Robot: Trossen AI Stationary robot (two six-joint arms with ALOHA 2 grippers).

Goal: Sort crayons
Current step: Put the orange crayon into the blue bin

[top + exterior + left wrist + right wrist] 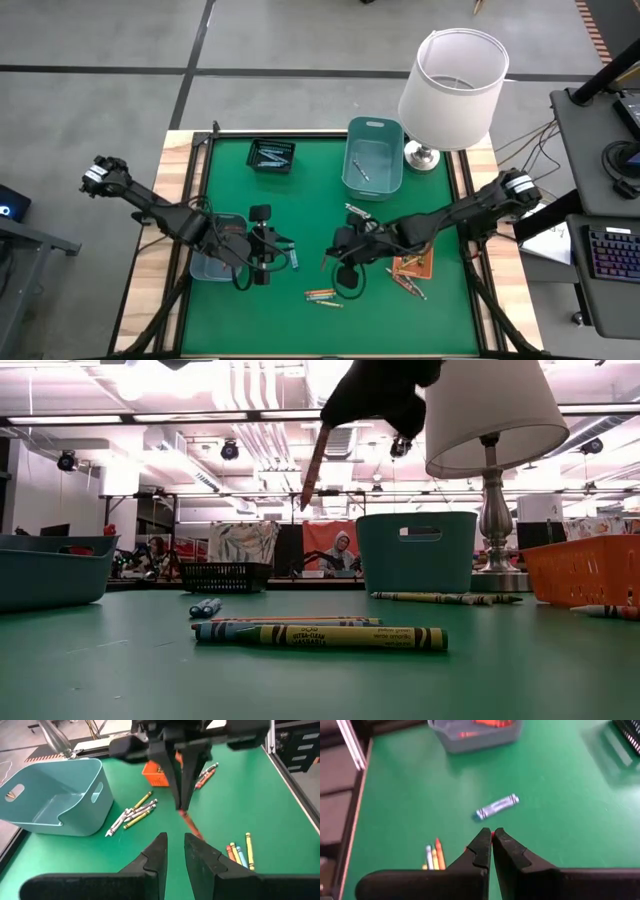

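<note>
Crayons, thin paper-wrapped sticks, lie scattered on the green desk (300, 190): a small orange, blue and yellow group (322, 296) near the front edge, a pair of blue ones (497, 806) and a yellowish-white cluster (132, 813). The right hand (335, 252) is pinched shut on a reddish-brown crayon (316, 465), held tilted above the desk. The left hand (174, 851) stands slightly parted, gripping nothing. A tall teal plastic bin (374, 156) holds one crayon; the black mesh tray (272, 156) holds several pale ones. Label writing on the front yellow crayon reads "Ultra-Clean Washable".
</note>
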